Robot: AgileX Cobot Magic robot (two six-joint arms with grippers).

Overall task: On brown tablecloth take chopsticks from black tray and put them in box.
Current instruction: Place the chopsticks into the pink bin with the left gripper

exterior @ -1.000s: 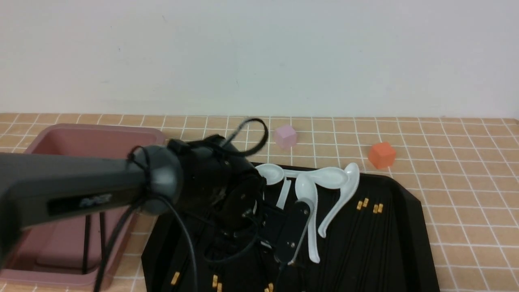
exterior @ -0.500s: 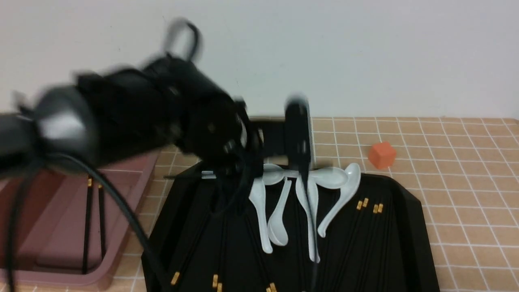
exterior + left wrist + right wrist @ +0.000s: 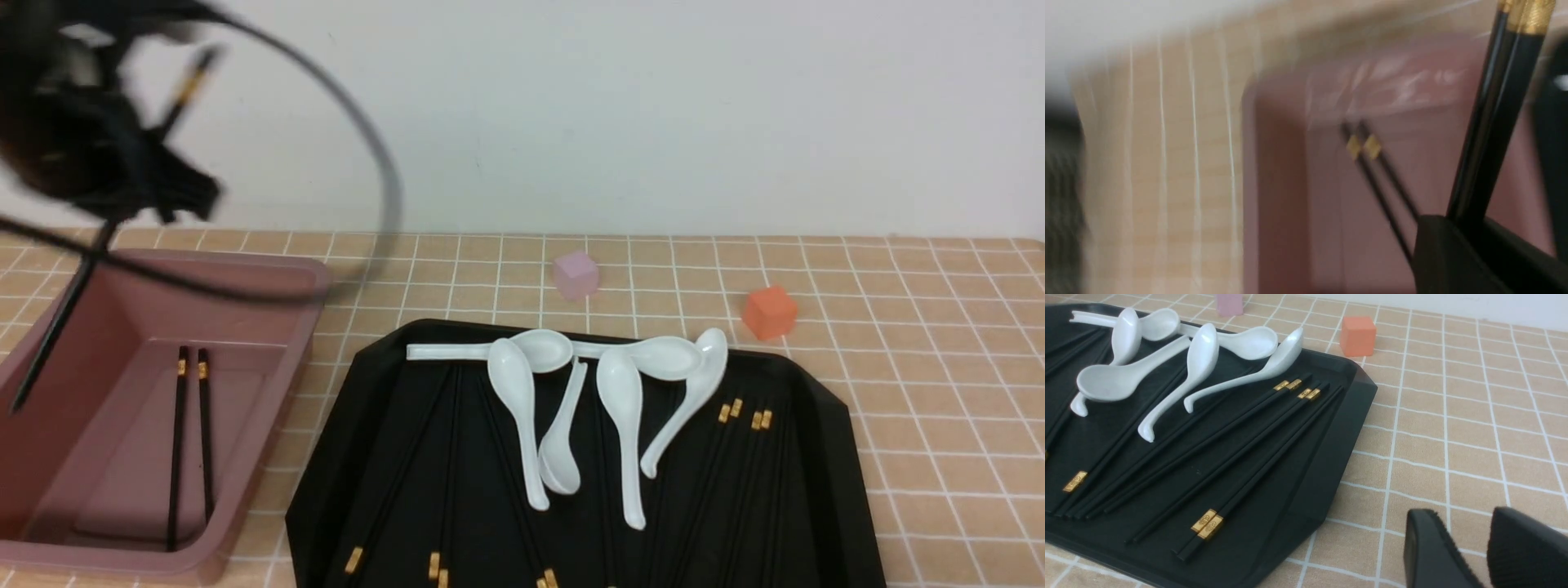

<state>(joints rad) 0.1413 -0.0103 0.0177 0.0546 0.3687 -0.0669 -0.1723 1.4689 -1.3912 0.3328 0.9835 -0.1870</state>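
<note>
The glossy black tray [image 3: 824, 457], flat with cut-off corners, lies on the grid-lined brown tablecloth [image 3: 939, 367]; it bears smooth white spoons [image 3: 624, 425] and slim black chopsticks [image 3: 1207, 523] with gold bands; two more sticks [image 3: 175, 441] lie in the deep, round-cornered mauve box [image 3: 269, 269]; the blurred left gripper [image 3: 122, 184] is clamped on a held pair [image 3: 1494, 122] slanting above the box; the right gripper [image 3: 1468, 539] stands parted, holding nothing; a second ago the left arm lay low across the tray.
</note>
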